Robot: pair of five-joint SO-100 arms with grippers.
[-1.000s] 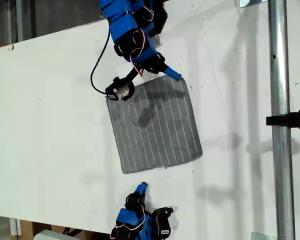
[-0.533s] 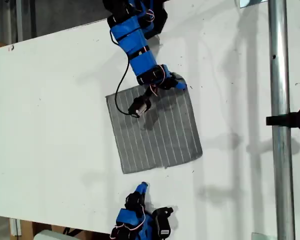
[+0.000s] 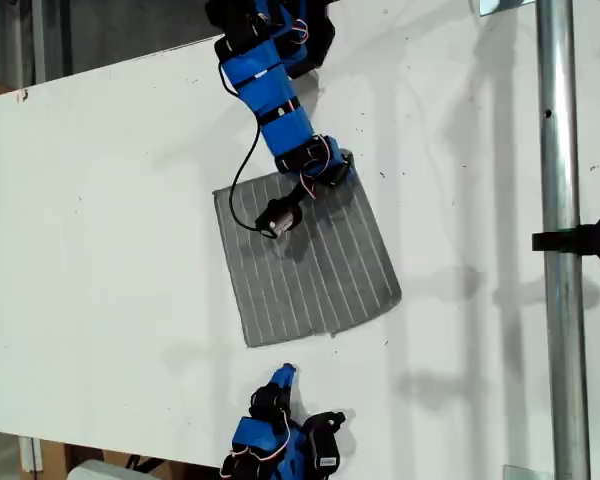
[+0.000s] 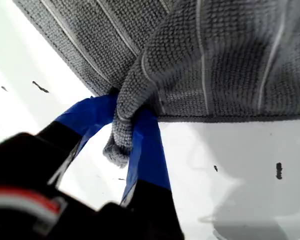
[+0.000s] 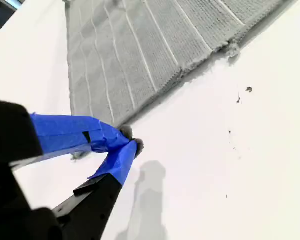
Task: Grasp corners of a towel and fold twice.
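On white desk [image 3: 100, 200], towel [image 3: 310, 270] lying mostly flat. First end effector [image 4: 127, 142] pinching one corner [image 4: 117, 150]; soft, limp knit bunching, likely draping. Second end effector [image 5: 122, 150] clenched, empty, near towel's edge.

The towel [image 3: 310, 262] is grey with thin pale stripes that run side by side, and up close in the first wrist view its cloth [image 4: 215, 60] looks bumpy and dark grey. My first gripper [image 4: 127, 135] has bright blue fingers on a black body with a bit of red, and my second gripper [image 5: 121, 145] is bright blue and black too. The table [image 3: 110, 230] is plain white with a few tiny dark specks, and the pole [image 3: 560, 250] at the exterior view's right is shiny silver.
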